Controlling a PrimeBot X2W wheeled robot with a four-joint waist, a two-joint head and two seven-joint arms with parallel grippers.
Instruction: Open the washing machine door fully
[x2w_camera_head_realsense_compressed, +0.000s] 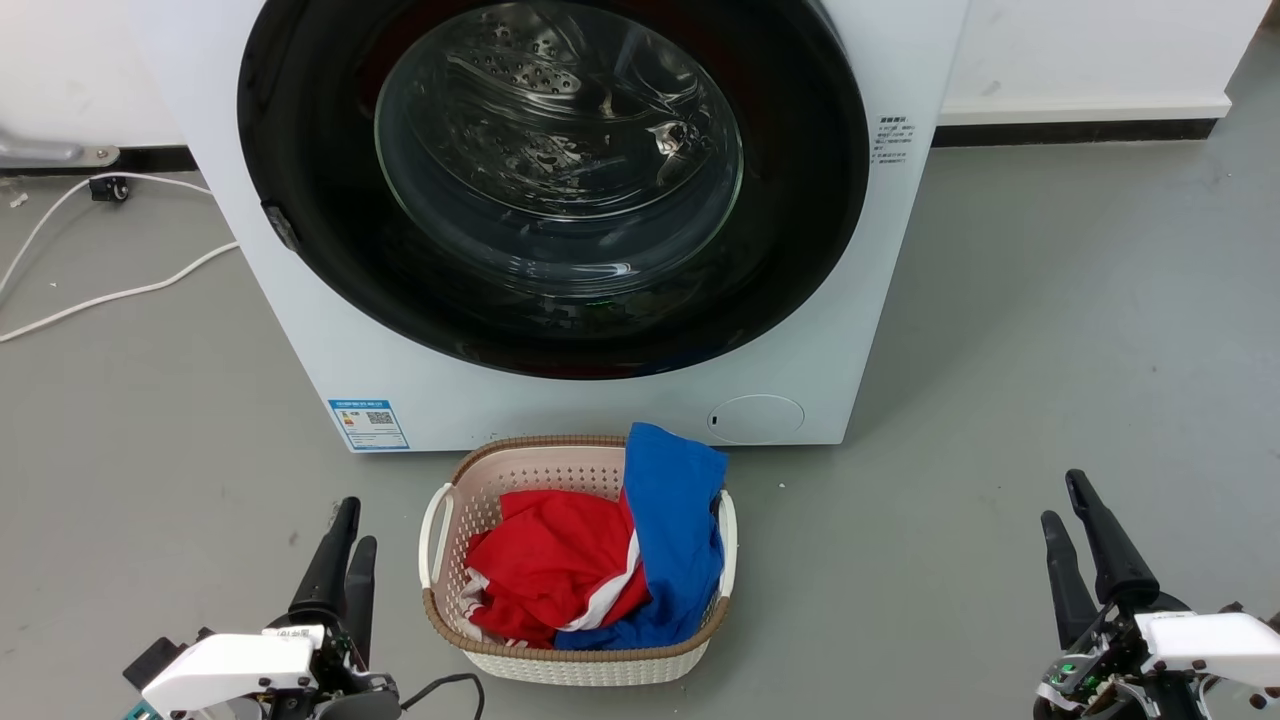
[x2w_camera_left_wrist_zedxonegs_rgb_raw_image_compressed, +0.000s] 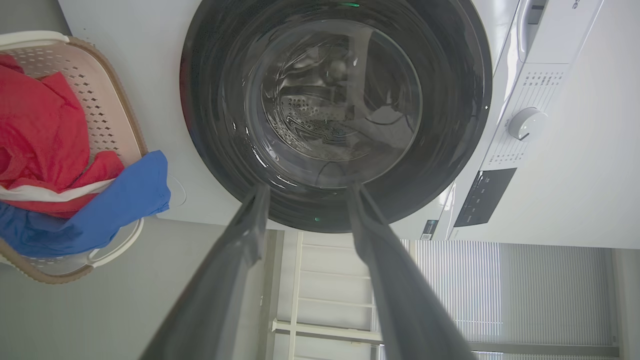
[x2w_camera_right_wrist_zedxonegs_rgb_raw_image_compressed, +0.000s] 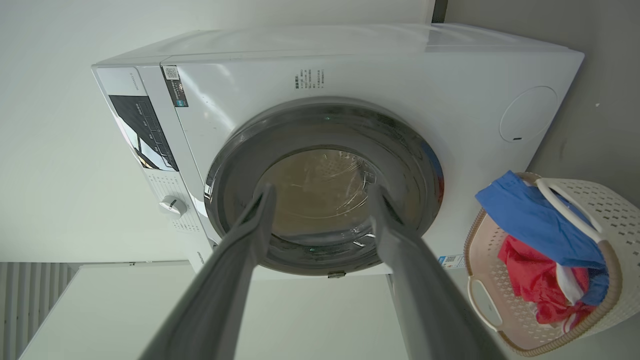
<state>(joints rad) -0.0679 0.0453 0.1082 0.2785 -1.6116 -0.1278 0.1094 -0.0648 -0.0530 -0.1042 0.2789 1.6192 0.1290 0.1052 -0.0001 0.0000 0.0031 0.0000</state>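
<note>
The washing machine door (x2w_camera_head_realsense_compressed: 300, 150) is a wide glossy black ring around a bulging clear glass window, and it lies flat against the white machine front. A small dark fitting (x2w_camera_head_realsense_compressed: 280, 225) sits on its left rim. The door also faces me in the left wrist view (x2w_camera_left_wrist_zedxonegs_rgb_raw_image_compressed: 450, 100) and the right wrist view (x2w_camera_right_wrist_zedxonegs_rgb_raw_image_compressed: 320, 125). My left gripper (x2w_camera_head_realsense_compressed: 356, 522) hovers low at the lower left, open and empty, well short of the machine. My right gripper (x2w_camera_head_realsense_compressed: 1060, 496) is at the lower right, also open and empty. Each wrist view looks between its parted fingers (x2w_camera_left_wrist_zedxonegs_rgb_raw_image_compressed: 250, 225) (x2w_camera_right_wrist_zedxonegs_rgb_raw_image_compressed: 250, 225) at the door.
A cream laundry basket (x2w_camera_head_realsense_compressed: 575, 665) with red and blue clothes stands on the grey floor right before the machine, between my grippers. White cables (x2w_camera_head_realsense_compressed: 100, 295) trail on the floor at the left. The machine's dial (x2w_camera_left_wrist_zedxonegs_rgb_raw_image_compressed: 525, 122) and dark panel sit above the door.
</note>
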